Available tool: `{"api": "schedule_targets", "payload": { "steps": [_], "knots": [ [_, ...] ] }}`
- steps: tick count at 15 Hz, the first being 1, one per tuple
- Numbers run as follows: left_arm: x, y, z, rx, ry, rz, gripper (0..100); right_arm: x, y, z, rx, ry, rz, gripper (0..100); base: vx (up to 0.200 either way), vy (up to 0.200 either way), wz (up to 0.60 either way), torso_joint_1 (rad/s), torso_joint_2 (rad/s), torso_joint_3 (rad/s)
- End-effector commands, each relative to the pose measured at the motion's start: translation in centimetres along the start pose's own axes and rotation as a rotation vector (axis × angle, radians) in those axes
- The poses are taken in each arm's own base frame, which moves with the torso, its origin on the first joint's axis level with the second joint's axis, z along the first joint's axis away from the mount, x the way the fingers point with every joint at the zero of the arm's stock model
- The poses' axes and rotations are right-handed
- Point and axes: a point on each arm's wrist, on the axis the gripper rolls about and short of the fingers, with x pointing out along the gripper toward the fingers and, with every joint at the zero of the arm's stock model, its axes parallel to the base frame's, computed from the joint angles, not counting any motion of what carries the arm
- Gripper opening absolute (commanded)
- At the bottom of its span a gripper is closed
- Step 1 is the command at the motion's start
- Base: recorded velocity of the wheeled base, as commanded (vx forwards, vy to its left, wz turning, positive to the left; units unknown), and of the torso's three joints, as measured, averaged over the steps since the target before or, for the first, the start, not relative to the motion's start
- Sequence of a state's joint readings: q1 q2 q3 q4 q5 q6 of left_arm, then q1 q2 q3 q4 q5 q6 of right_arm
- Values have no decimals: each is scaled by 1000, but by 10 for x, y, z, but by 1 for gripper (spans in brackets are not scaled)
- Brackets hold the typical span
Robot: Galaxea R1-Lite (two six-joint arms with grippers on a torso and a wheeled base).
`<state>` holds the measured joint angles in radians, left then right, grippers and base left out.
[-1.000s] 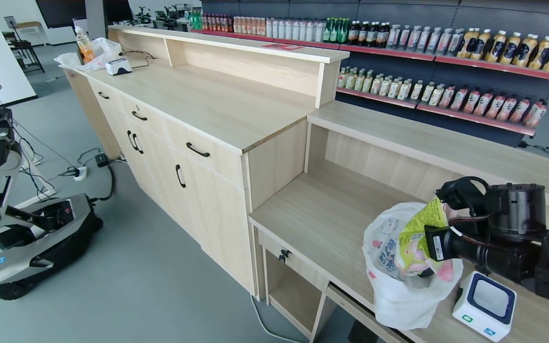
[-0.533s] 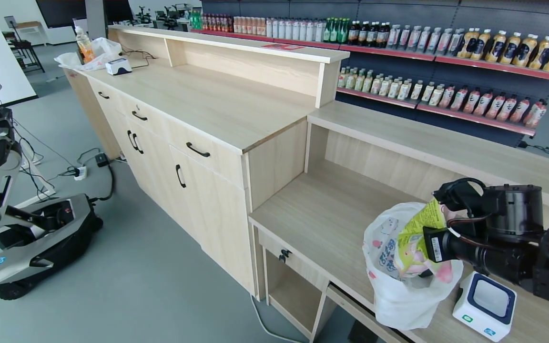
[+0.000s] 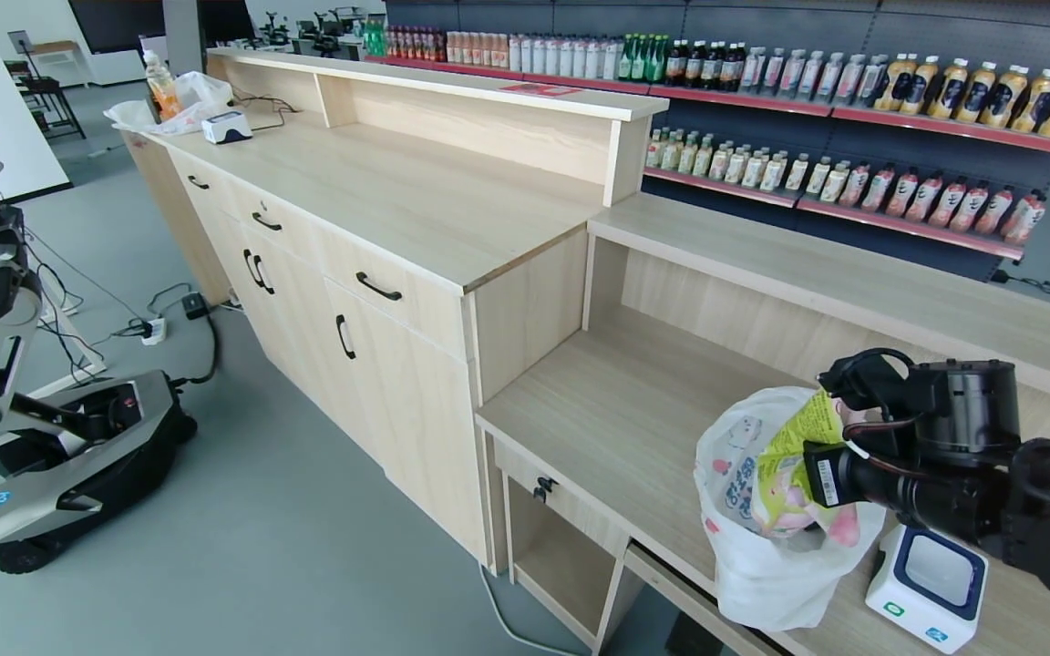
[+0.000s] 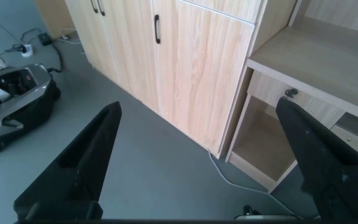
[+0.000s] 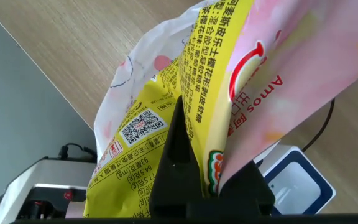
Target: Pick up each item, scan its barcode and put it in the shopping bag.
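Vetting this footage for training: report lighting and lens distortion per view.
Head view: even light; the wide lens splays the counter. Left wrist view: left hand a dark silhouette. Right wrist view: right hand dark against the bright snack packet.

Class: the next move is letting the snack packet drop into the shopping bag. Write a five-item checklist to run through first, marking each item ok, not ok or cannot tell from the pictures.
1. Grip: the right hand is shut on the snack packet: ok.
2. Position: the packet's lower end sits in the mouth of the shopping bag: ok.
3. Bag: mouth open, standing on the counter: ok.
4. Barcode already read at the scanner: cannot tell.
5. Other arm: the left hand is open, empty and over the floor, away from the bag: ok.
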<state>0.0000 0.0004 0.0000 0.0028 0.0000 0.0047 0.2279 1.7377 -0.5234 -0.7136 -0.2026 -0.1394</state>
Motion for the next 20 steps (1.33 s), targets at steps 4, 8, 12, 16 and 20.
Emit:
{"api": "schedule_targets", "payload": {
  "steps": [4,8,12,16,20],
  "knots": [
    [0,0,0,0,0,0,100,30,6,2,5,-8,1,0,0,0,0,0,0,0],
    [0,0,0,0,0,0,100,50,10,-12,-7,28,4,0,0,0,0,0,0,0],
    [0,0,0,0,0,0,100,63,3,-24,2,76,-18,0,0,0,0,0,0,0],
    [0,0,0,0,0,0,100,71,-3,-31,21,77,5,0,0,0,0,0,0,0],
    [0,0,0,0,0,0,100,76,-2,-37,18,97,22,0,0,0,0,0,0,0]
  ]
}}
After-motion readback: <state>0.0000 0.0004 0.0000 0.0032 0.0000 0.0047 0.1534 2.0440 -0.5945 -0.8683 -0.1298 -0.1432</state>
